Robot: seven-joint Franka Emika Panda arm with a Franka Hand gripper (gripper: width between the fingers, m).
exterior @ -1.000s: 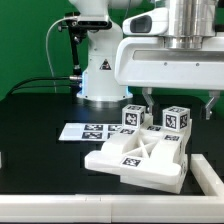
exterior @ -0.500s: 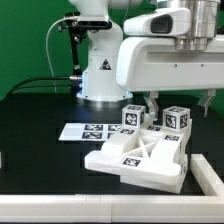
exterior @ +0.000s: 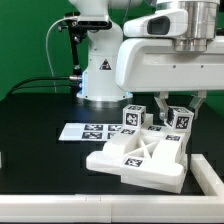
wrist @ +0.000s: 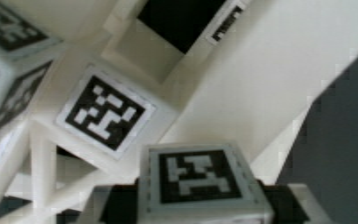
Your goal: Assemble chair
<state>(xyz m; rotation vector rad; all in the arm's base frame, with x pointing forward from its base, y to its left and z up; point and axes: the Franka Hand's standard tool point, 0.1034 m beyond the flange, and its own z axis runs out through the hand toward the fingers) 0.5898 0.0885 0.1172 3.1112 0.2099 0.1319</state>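
Left to right: flat white marker board (exterior: 88, 130) sits untouched on the black counter (exterior: 40, 150); white X-braced plastic chair frame (exterior: 138, 157) beside it; gripper (exterior: 176, 108) jaws, spread a moment ago, now pinch the white tagged cube post (exterior: 178, 119) — grasp looks made, probably lifting or seating next.

Chair (wrist: 105, 110) blurred, cropped at wrist.
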